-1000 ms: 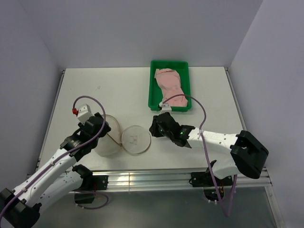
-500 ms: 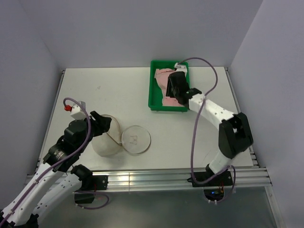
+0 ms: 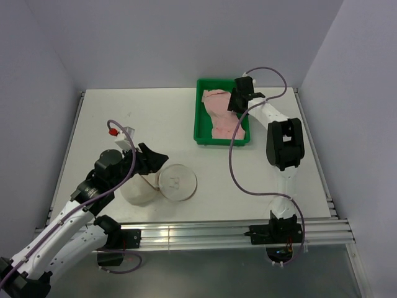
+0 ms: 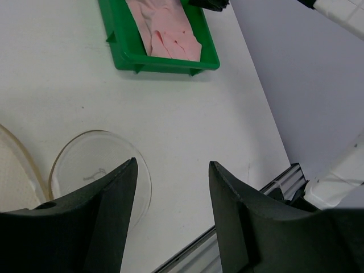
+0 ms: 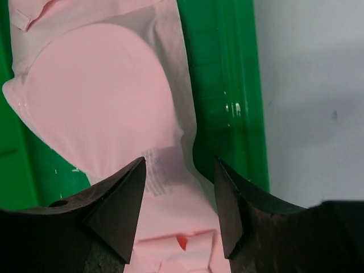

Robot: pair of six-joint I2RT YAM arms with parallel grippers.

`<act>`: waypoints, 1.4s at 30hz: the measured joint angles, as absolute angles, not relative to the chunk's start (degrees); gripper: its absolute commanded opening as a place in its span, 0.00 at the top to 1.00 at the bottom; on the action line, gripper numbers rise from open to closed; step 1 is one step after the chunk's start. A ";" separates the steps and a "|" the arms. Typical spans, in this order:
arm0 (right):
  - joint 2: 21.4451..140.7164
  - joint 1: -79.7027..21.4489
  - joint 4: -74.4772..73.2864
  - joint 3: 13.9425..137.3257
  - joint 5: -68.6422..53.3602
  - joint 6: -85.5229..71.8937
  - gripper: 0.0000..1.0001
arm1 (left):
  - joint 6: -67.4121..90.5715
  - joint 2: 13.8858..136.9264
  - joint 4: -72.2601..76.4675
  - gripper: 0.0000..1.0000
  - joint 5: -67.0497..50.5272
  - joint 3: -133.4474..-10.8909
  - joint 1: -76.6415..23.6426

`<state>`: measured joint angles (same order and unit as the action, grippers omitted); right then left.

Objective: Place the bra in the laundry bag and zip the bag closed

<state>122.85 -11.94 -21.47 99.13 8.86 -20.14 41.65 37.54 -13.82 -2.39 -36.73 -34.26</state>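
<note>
The pale pink bra (image 3: pixel 222 113) lies folded in the green tray (image 3: pixel 201 118); it also shows in the left wrist view (image 4: pixel 166 31) and fills the right wrist view (image 5: pixel 96 108). My right gripper (image 3: pixel 236 101) is open, its jaws standing just above the bra's middle (image 5: pixel 180 168) near a printed label. The cream mesh laundry bag (image 3: pixel 141 186) sits at the near left, its round flap (image 3: pixel 178 182) lying open on the table; the flap also shows in the left wrist view (image 4: pixel 94 173). My left gripper (image 3: pixel 155 157) is open and empty above the bag (image 4: pixel 172 170).
The green tray (image 5: pixel 227 85) stands at the back centre-right. White table (image 3: pixel 149 118) lies between tray and bag. The table's front rail (image 3: pixel 205 233) and right arm base (image 4: pixel 341 176) are near. Grey walls close in the back and sides.
My right arm has swung from the near middle of the table up to the tray and now hovers over the bra. My left gripper has shifted right, above the bag's open flap.
</note>
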 measured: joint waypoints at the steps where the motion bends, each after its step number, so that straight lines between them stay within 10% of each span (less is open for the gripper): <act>1: 124.05 -12.01 -22.00 100.31 9.08 -20.51 0.43 | 41.65 38.39 -12.99 0.41 -3.18 -36.71 -34.26; 16: 131.85 -12.23 -24.60 108.25 8.27 -24.67 0.52 | 41.80 41.60 -6.37 0.41 -8.03 -34.87 -34.26; 24: 131.52 -12.23 -18.20 106.85 5.65 -27.29 1.00 | 43.70 44.18 -2.07 0.41 -10.20 -32.42 -34.26; 42: 94.56 -12.69 10.55 75.90 -2.79 -32.34 1.00 | 45.43 57.34 12.91 0.23 -13.72 -31.75 -34.26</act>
